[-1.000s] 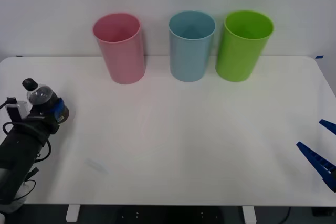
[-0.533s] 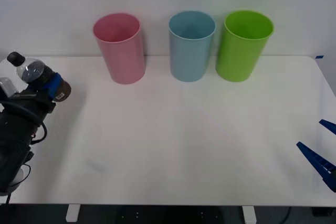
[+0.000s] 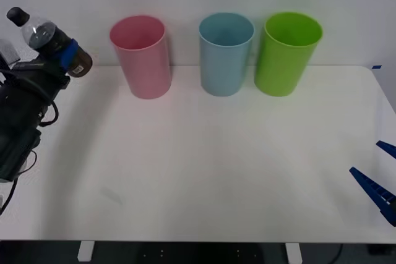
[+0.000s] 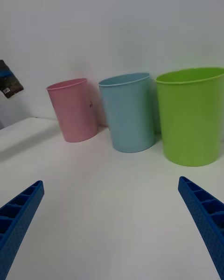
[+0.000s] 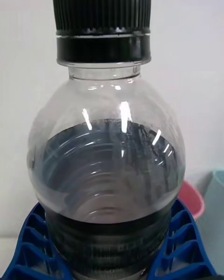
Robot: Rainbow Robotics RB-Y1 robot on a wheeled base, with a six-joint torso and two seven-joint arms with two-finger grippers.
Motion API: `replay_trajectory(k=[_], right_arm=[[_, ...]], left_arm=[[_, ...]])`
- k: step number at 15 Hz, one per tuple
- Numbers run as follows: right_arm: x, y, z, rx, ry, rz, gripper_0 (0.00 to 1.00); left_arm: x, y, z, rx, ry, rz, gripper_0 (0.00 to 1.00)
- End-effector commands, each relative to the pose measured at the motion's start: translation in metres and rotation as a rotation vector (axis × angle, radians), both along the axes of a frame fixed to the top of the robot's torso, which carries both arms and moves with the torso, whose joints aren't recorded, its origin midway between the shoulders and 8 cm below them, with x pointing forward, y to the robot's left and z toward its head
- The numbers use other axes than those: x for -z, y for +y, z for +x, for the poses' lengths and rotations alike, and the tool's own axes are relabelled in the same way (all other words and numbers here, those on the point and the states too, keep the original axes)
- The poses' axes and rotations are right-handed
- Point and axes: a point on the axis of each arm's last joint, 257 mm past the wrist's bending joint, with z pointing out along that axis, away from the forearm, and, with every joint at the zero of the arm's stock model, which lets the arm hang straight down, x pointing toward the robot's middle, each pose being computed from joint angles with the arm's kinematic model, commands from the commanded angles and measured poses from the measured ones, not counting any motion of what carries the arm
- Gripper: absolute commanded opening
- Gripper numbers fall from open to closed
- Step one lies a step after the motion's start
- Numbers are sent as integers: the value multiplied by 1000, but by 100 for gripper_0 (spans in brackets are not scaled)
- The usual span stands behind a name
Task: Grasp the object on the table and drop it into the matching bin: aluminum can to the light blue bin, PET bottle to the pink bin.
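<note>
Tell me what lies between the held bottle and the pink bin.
Nothing: in the front view, the stretch between the PET bottle in the left gripper and the pink bin is bare.

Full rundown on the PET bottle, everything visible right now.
The PET bottle is small, clear ribbed plastic with a black ridged screw cap, cap on, and a dark label around the body. The label wraps it up to about the shoulder; the dome above is clear. The left gripper is shut on its lower body, blue ribbed fingers on both sides. It is held off the table, tilted with its cap up and to the robot's left, left of the pink bin and not yet over it.
</note>
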Motion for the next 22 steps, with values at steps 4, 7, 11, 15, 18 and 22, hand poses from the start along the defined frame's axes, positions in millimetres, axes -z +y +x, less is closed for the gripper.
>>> replay_trajectory(k=[4, 7, 11, 15, 18, 22], right_arm=[[0, 0, 0, 0, 0, 0, 100], [0, 0, 0, 0, 0, 0, 100], [0, 0, 0, 0, 0, 0, 100], [0, 0, 0, 0, 0, 0, 100], [0, 0, 0, 0, 0, 0, 100], [0, 0, 0, 0, 0, 0, 100]], left_arm=[[-53, -46, 30, 95, -34, 71, 0], [-57, -70, 60, 138, -9, 133, 0], [-61, -95, 95, 167, 31, 196, 0], [-60, -114, 125, 170, 79, 263, 0], [-60, -127, 129, 182, 83, 268, 0], [-58, -129, 129, 182, 82, 272, 1]])
